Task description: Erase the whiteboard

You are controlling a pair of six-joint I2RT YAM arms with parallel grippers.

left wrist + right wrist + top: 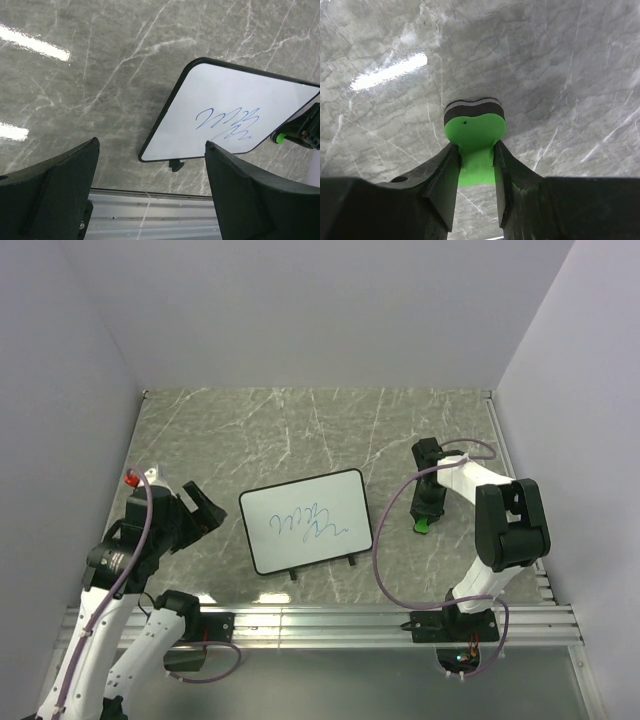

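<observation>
The whiteboard (305, 520) lies flat in the middle of the table, white with a thin black frame, two black tabs on its near edge and blue scribbles in its centre. It also shows in the left wrist view (235, 117). My right gripper (426, 516) is to the right of the board, shut on the green eraser (475, 137), whose dark felt faces sideways. The eraser's green tip shows in the top view (423, 525). My left gripper (205, 512) is open and empty, raised left of the board.
The table is grey marble (300, 430) with white walls on three sides. A metal rail (330, 620) runs along the near edge, also visible in the left wrist view (150, 215). The right arm's purple cable (385, 540) loops over the table next to the board.
</observation>
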